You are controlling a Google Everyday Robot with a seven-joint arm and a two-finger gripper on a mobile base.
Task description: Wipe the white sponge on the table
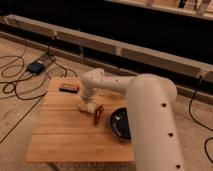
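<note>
One arm, cream-white and thick, reaches from the lower right of the view across the table, bending at an elbow above the far edge and dropping its gripper onto the bamboo top near the middle. The gripper is pressed together on the white sponge, a small off-white lump that lies directly under the wrist and against the wood, showing just at the gripper's tip on the side towards the left edge. Sponge and gripper are touching; the sponge sits flat on the planks.

Just beside the sponge, on the side towards the right edge, lies a small red-brown object, tilted and close to the gripper; whether it touches the sponge cannot be told. Further towards the right edge a dark round bowl rests on the top, partly hidden by the arm's forearm. Near the far left corner lies a flat dark rectangular object with a reddish edge, well apart from the sponge.

Around the table the floor is a pale carpet with black cables looping across it on the left, and a small blue-grey box sits among them beyond the far left corner. A long low wall with a pale ledge runs behind.
</note>
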